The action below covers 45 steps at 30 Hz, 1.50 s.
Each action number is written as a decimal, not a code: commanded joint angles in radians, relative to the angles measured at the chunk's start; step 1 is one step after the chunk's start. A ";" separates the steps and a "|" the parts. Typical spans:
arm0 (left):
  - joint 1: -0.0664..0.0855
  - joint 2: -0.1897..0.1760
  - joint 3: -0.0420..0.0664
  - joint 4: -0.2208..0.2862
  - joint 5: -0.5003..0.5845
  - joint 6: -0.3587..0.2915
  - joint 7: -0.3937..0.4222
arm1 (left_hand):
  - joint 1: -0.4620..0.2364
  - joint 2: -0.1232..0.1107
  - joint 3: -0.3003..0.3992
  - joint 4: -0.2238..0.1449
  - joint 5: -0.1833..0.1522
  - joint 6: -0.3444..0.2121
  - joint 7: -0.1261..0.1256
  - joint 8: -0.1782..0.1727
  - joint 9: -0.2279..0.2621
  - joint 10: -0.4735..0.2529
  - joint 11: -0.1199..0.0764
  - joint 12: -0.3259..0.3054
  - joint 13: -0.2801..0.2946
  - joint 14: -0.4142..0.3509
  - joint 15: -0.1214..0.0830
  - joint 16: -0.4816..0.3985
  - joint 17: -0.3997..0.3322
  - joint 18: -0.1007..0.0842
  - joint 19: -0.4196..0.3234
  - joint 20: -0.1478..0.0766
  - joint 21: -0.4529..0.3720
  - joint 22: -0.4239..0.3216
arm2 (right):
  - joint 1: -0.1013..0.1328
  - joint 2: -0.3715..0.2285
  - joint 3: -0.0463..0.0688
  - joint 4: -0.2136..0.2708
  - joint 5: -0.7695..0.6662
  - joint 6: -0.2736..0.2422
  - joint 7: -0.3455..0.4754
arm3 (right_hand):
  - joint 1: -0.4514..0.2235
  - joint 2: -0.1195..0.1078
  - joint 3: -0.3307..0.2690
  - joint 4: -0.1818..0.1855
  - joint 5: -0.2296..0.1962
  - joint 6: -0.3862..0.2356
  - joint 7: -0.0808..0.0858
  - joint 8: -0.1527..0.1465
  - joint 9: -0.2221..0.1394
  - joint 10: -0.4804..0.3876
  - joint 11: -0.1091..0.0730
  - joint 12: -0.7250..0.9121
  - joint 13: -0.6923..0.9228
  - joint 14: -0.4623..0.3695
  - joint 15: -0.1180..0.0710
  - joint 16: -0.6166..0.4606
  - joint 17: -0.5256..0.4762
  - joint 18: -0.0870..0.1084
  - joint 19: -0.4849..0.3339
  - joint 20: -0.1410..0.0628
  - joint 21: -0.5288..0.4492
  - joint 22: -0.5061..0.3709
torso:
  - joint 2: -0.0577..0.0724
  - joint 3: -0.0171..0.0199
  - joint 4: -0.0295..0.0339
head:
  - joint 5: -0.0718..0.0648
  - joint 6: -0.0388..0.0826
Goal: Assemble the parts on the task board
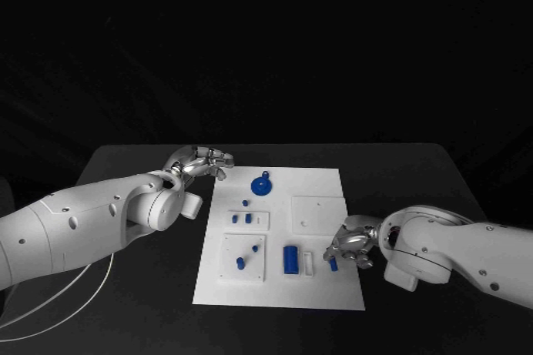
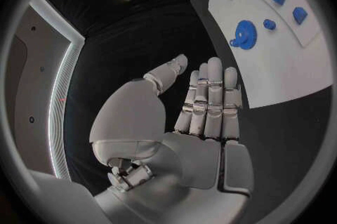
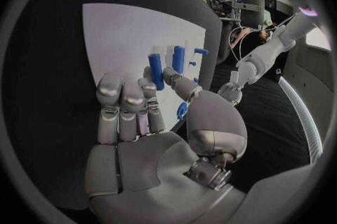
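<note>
Board (image 1: 316, 286), a flat white plate with a matte face, is lying in the middle of the black table (image 1: 133, 159), and its near edge is showing bare. Just beyond that bare strip, a thick blue cylinder (image 1: 291, 259) is lying near the middle of the board. To its left a raised square panel (image 1: 243, 272) is carrying two small blue pieces.

Right hand (image 1: 353, 246), made of shiny silver metal with jointed segments, is reaching over the right edge of the board, beside the cylinder. A small blue peg (image 1: 332, 262) is sitting at its fingertips. In the right wrist view the thumb is standing against a blue rod (image 3: 156, 71) and the other fingers (image 3: 125, 101) are curling close together, but I cannot tell if the hand is really holding the piece.

Farther on, a smaller panel (image 1: 248, 219) is bearing two short blue blocks, and a plain square panel (image 1: 316, 212) is lying to its right. Beyond them a round blue gear (image 1: 261, 187) with a toothed rim is resting on the far part of the board.

Left hand (image 1: 200, 164) is hovering over the dark table just beside the far left corner of the board, holding nothing. In the left wrist view its fingers (image 2: 210, 101) are stretching out straight and lying side by side, with the thumb a little apart.
</note>
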 commanded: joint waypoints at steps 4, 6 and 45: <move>0.001 0.002 0.001 0.003 0.004 0.015 0.005 | -0.011 -0.001 0.000 0.007 -0.001 -0.007 -0.001 0.006 -0.001 -0.004 0.005 0.000 -0.001 0.005 -0.001 -0.003 0.002 0.018 0.006 -0.008 -0.004 0.002 | -0.031 0.046 -0.002 -0.014 0.047 -0.033 0.024 | -0.013 0.001 -0.008 -0.001 -0.006 0.009 -0.001 -0.003 -0.002 0.008 -0.002 -0.003 0.000 0.003 -0.007 0.003 0.002 0.068 0.002 -0.001 0.006 0.017 | 0.001 0.0006 0.0005 | 0.004 -0.003; 0.001 0.002 0.001 0.003 0.005 0.016 0.005 | -0.011 -0.001 0.000 0.007 -0.001 -0.007 -0.001 0.006 -0.001 -0.004 0.005 0.000 -0.001 0.005 -0.001 -0.004 0.002 0.018 0.006 -0.008 -0.004 0.002 | -0.037 0.061 -0.002 -0.024 0.044 -0.037 0.026 | -0.014 0.002 -0.009 -0.001 -0.006 0.009 -0.001 -0.004 -0.002 0.008 -0.002 -0.003 0.000 0.003 -0.007 0.003 0.002 0.068 0.002 -0.001 0.006 0.017 | 0.001 0.0008 0.0004 | 0.005 -0.003; 0.001 -0.005 0.000 0.004 0.005 0.020 -0.001 | -0.012 0.000 -0.001 0.009 -0.001 -0.007 -0.001 0.007 -0.002 -0.004 0.005 0.001 -0.002 0.005 0.000 -0.005 0.004 0.018 0.005 -0.008 -0.006 0.003 | -0.052 0.029 0.009 0.015 0.002 -0.045 0.013 | -0.042 -0.005 -0.032 -0.003 -0.006 0.011 -0.001 -0.004 -0.006 0.008 -0.003 -0.005 0.001 0.002 -0.008 0.004 0.003 0.068 0.003 -0.004 0.008 0.015 | -0.001 0.0007 -0.0021 | 0.022 -0.008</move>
